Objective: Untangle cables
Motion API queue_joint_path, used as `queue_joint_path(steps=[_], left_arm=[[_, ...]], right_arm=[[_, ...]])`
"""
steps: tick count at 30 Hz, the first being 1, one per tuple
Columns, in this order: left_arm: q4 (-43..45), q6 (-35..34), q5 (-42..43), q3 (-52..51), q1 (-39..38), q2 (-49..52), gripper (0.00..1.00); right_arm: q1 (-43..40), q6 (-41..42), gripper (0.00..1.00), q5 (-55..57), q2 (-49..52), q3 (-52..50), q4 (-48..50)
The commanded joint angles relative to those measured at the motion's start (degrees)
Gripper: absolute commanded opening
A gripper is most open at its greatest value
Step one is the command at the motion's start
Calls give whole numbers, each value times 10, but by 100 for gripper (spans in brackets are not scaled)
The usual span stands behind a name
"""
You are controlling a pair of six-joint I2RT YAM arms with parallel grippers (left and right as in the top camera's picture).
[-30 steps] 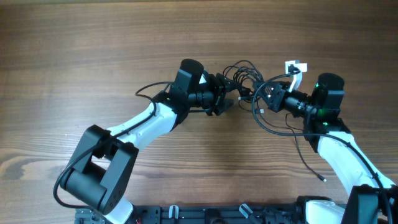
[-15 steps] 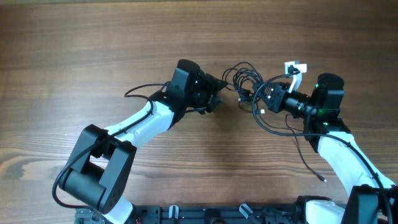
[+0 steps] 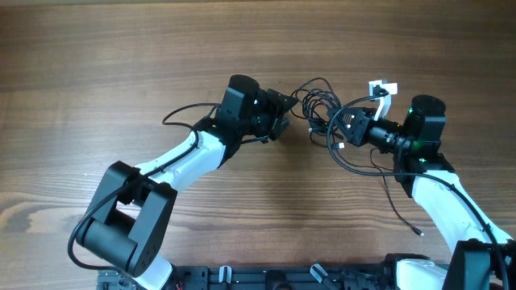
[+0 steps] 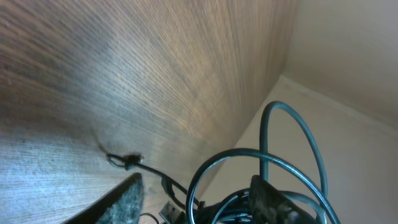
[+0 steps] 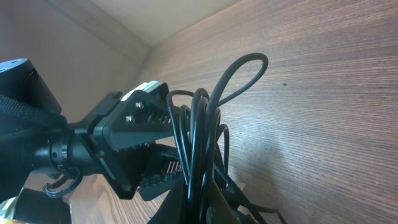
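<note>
A tangle of black cables (image 3: 317, 103) is seen near the middle of the wooden table (image 3: 121, 56), between the two arms. The left gripper (image 3: 282, 114) is held just beside the tangle's left edge. In the left wrist view its jaws are seen spread, a grey padded finger (image 4: 122, 200) on one side and a dark finger (image 4: 268, 198) on the other, with cable loops arching over the dark finger. A small plug (image 4: 126, 160) is seen lying on the wood beyond the pad.

The right gripper (image 3: 342, 129) is placed at the tangle's right side. In the right wrist view several strands are gathered into an upright bundle and pinched between its jaws, a narrow loop standing above the rest. The left gripper is seen facing it from just behind the bundle.

A white bracket (image 3: 382, 88) is seen mounted on the right gripper, just beyond the tangle. One loose strand is trailed past the right arm, its end (image 3: 419, 232) lying on the wood. Another thin loop (image 3: 179, 118) is seen beside the left arm
</note>
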Motion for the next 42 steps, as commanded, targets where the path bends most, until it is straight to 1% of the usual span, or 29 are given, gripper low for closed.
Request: queue_joint_path(steps=[1,5,7,9,11,12,13,17,21,30,36,40,42], left_arm=[[-2,10,69,3,1,-9,46],[-2,10,84,3,1,-21,47],[-5,10,80,3,1,-36,50],[-12,25,63,3,1,-51,52],[-35,35,28,3,1,-62,56],[-45,40,9,3,1,-63,60],[-45,40,3,3,1,-63,61],[-42,40,-7,3,0,-58,61],[-45,40,-35,3,-7,-57,61],[-45,39,-89,3,-44,-43,63],[-45,39,-89,3,-43,-14,57],[-70,40,-91,3,-40,-13,46],[-95,43,-100,3,-39,-13,37]], right_arm=[[3,-12,5,-13,-10,3,0],[3,-13,5,-14,-10,3,0],[3,-12,5,-14,-10,3,0],[3,-12,5,-14,-10,3,0],[3,-11,4,-16,-10,3,0],[3,-10,5,-16,-10,3,-1],[3,-10,5,-16,-10,3,-3],[3,-11,4,-16,-10,3,-4],[3,-10,5,-16,-10,3,-5],[25,-10,5,-16,-10,3,-4],[25,-12,5,-50,-10,3,-4],[25,-12,5,-50,-11,3,-4],[24,-10,5,-51,-12,3,-3]])
